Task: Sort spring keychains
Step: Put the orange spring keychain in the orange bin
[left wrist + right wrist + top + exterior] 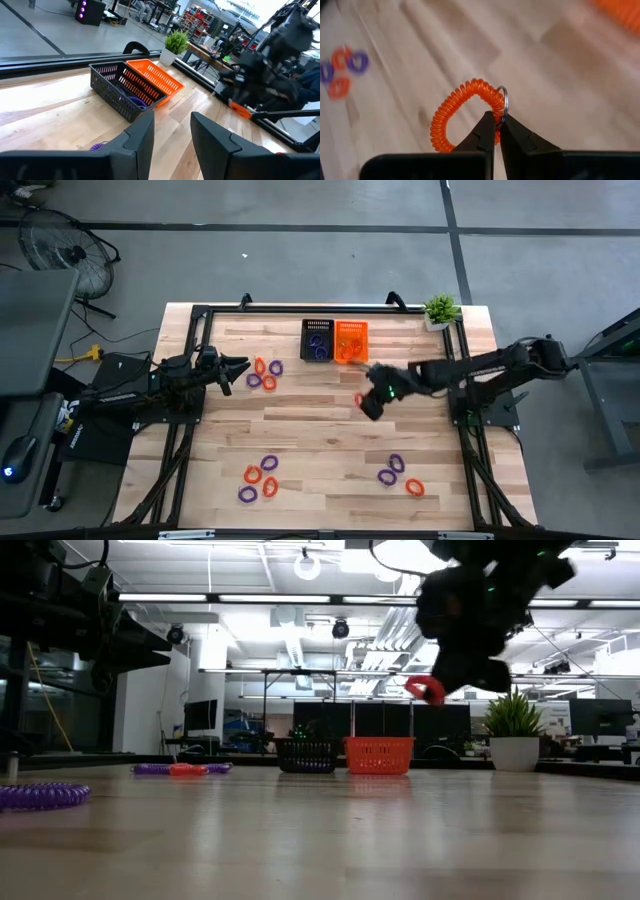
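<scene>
My right gripper (364,404) hangs over the middle of the table, shut on an orange spring keychain (465,107), in front of the baskets. The black basket (318,340) and the orange basket (351,340) stand side by side at the far edge; purple coils lie in the black one (134,101). Loose orange and purple keychains lie flat on the table in three groups: far left (265,373), near left (259,478) and near right (401,475). My left gripper (240,367) waits open at the left, beside the far-left group. My right gripper pinches the orange keychain's coil right beside its small metal ring (498,106), between its two fingertips. The fingers slant down from the table's right side. The loop sticks out beyond the fingertips and is lifted clear of the table (428,690).
A potted plant (440,310) stands at the far right corner. A dark frame rail (300,308) runs along the far edge behind the baskets. Bare wood lies between the keychain groups in the table's middle (320,430).
</scene>
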Tool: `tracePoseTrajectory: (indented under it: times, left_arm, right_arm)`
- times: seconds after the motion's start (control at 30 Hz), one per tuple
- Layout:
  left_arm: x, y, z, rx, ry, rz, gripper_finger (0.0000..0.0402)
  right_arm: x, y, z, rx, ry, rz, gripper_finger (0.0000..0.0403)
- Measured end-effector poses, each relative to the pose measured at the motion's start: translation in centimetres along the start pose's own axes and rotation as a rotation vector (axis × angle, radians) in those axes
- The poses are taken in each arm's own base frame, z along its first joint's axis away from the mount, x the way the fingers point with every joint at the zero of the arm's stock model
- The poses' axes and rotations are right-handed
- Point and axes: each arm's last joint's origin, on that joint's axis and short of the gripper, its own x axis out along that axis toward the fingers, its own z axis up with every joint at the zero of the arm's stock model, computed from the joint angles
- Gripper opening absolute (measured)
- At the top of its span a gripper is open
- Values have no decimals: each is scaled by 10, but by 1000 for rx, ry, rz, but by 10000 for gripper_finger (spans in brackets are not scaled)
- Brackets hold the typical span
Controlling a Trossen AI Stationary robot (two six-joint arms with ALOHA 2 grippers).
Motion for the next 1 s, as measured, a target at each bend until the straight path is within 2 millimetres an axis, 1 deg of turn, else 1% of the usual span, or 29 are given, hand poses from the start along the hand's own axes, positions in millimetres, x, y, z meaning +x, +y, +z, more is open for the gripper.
tracePoseTrajectory:
  times: [0.23, 0.4, 0.53, 0.67, 0.73, 1.0]
  left_arm:
    - [0, 0, 0, 0, 0, 0, 126]
    - [0, 0, 0, 0, 0, 1, 126]
    - [0, 0, 0, 0, 0, 0, 126]
    - [0, 0, 0, 0, 0, 0, 126]
    - [0, 0, 0, 0, 0, 0, 126]
    - [0, 0, 0, 0, 1, 0, 126]
  right_arm:
    - [-3, -39, 45, 71, -135, 14, 9]
    - [-10, -69, 69, 101, -244, -25, 8]
    - [-18, -91, 84, 122, -333, -64, 9]
    - [-23, -105, 93, 136, -386, -87, 10]
    - [-21, -108, 95, 128, -387, -92, 10]
    - [16, -119, 94, 114, -321, -111, 11]
